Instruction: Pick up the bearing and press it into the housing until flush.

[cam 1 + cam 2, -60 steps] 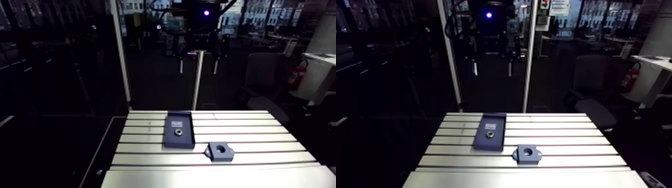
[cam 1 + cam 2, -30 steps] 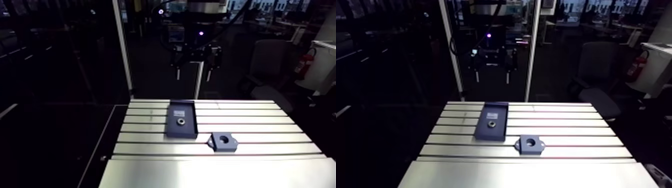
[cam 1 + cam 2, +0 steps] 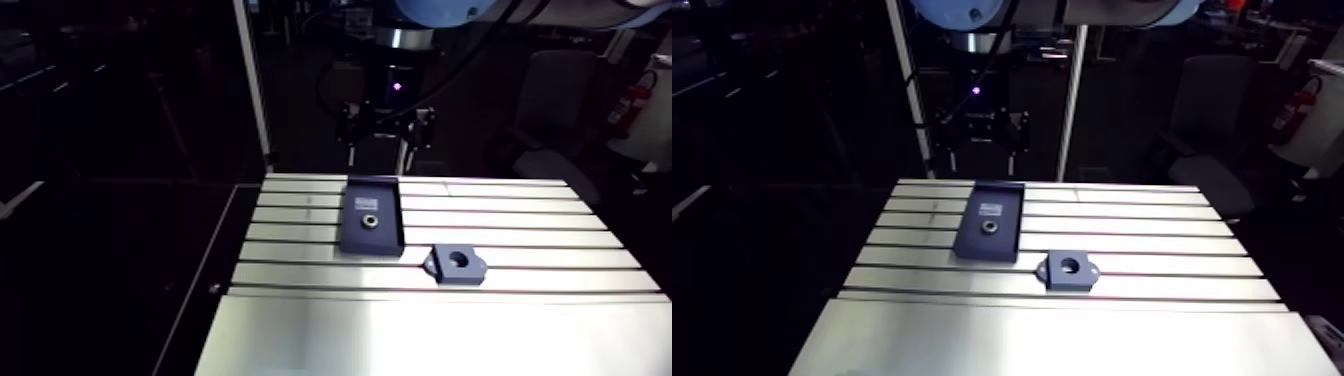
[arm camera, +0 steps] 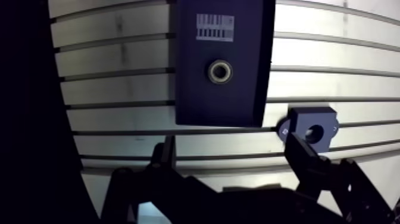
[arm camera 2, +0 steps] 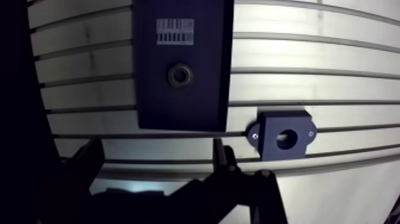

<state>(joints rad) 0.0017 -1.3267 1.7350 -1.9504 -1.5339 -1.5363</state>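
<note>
A small metal bearing [image 4: 219,71] lies as a ring in a dark rectangular tray [image 4: 196,98] on the slotted table. In the arm view the bearing [image 3: 371,219] sits mid-tray. The dark housing block [image 3: 458,264] with a round bore lies on the table beside the tray's near right corner. My gripper [image 4: 231,146] hangs above the table's far edge, open and empty. In the wrist view the tray is ahead of the fingers, and the housing [image 5: 284,139] shows just past one fingertip [image 4: 296,146].
The slotted aluminium table [image 3: 520,225] runs wide to the right of the tray and towards me. A white upright post [image 3: 252,90] stands behind the far left corner. A barcode label [image 4: 215,27] is stuck at the tray's far end.
The camera has shifted with the arm. The gripper has come down from well above to just over the table's far edge. Tray, bearing and housing lie where they were.
</note>
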